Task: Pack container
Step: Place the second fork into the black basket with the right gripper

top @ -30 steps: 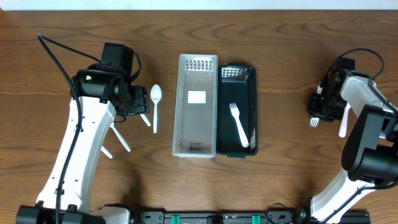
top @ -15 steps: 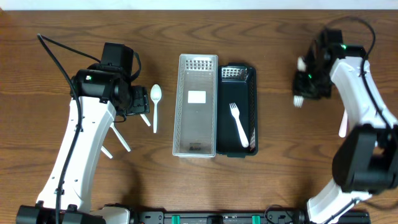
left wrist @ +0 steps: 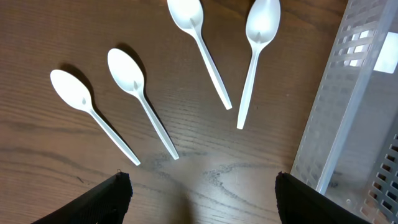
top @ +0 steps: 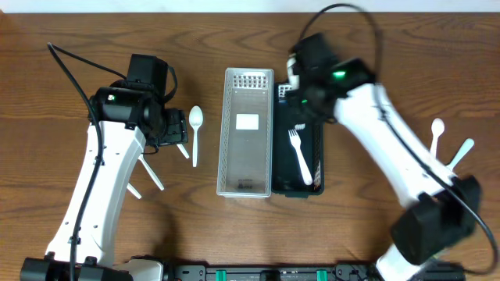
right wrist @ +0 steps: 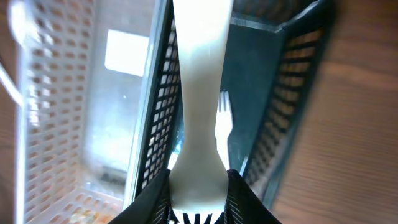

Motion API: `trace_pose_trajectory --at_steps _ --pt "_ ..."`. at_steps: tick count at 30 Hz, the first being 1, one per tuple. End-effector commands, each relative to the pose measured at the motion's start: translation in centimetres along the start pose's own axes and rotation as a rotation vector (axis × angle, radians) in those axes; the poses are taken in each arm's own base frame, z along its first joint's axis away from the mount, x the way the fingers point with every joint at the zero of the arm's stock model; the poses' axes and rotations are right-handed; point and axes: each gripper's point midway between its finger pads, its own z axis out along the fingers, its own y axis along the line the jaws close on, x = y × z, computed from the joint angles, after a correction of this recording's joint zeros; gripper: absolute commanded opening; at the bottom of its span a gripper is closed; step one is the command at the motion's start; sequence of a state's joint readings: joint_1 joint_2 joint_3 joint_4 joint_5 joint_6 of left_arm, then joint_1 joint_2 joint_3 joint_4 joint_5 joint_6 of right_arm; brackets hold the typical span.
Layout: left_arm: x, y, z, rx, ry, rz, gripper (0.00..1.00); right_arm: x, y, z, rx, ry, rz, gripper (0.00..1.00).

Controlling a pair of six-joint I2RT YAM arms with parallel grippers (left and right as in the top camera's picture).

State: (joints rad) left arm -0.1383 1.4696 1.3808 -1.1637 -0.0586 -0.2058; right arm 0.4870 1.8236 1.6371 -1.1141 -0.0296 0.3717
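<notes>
On the wooden table [top: 62, 31], the right arm [top: 391, 148] stretches from the lower right corner of the overhead view up to top centre. The left arm [top: 101, 187] stands along the left side.

Centre frame sit two long bins touching side by side. The clear container [top: 248, 156] is on the left and the black container [top: 318, 140] on the right.

The right gripper [top: 301, 86] hangs over the black container's upper end. In its wrist view the fingers are pinched on a gripped fork [right wrist: 198, 124] near its tines, with the handle running up the frame. Below it, the fork in the tray [top: 299, 152] lies flat in the black container.

The left gripper [left wrist: 199, 199] hovers over bare wood just left of the clear container. Its fingers [left wrist: 106, 199] are spread wide and hold nothing.

A scatter of white spoons [left wrist: 140, 102] lies before it (four in the wrist view), bowls toward the top. At the right edge of the overhead view lie two more white utensils [top: 436, 136], well apart from the bins.
</notes>
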Motion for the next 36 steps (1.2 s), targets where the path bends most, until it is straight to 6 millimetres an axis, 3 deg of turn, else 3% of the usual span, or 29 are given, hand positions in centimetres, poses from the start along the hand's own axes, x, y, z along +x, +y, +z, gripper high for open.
trace_pose_trajectory --at_steps 1,6,14,15,16,17,22,25,29,31,33,36 --pt "-0.3 0.1 -0.1 -0.002 -0.001 0.002 0.76 1.4 -0.2 3.8 0.096 0.077 0.000 0.16" --pt "-0.3 0.1 -0.1 -0.002 -0.001 0.003 0.76 2.7 -0.4 7.3 0.134 0.169 -0.006 0.15" --pt "-0.3 0.1 -0.1 -0.002 -0.001 0.002 0.76 3.1 -0.6 8.6 0.146 0.198 -0.007 0.18" --pt "-0.3 0.1 -0.1 -0.002 -0.001 0.003 0.76 3.1 -0.6 8.6 0.146 0.199 -0.007 0.24" --pt "-0.2 0.1 -0.1 -0.002 -0.001 0.003 0.76 3.1 -0.6 8.6 0.146 0.200 -0.007 0.43" --pt "-0.2 0.1 -0.1 -0.002 0.000 0.003 0.76 3.2 -0.6 8.6 0.148 0.204 -0.007 0.52" --pt "-0.2 0.1 -0.1 -0.002 0.000 0.003 0.76 3.1 -0.9 7.9 0.147 0.198 0.000 0.53" --pt "-0.2 0.1 -0.1 -0.002 -0.001 0.003 0.76 1.7 -1.8 5.8 0.151 0.141 0.023 0.53" --pt "-0.2 0.1 -0.1 -0.002 -0.001 0.003 0.76 -1.4 -4.9 0.1 0.183 -0.010 0.087 0.54" --pt "-0.2 0.1 -0.1 -0.002 0.000 0.003 0.76 -2.9 -7.5 -3.7 0.197 -0.102 0.130 0.56" --pt "-0.2 0.1 -0.1 -0.002 -0.001 0.003 0.76 -3.8 -10.7 -7.0 0.213 -0.179 0.197 0.64" --pt "-0.2 0.1 -0.1 -0.002 -0.001 0.003 0.76 -3.7 -17.0 -10.6 0.253 -0.254 0.346 0.70"
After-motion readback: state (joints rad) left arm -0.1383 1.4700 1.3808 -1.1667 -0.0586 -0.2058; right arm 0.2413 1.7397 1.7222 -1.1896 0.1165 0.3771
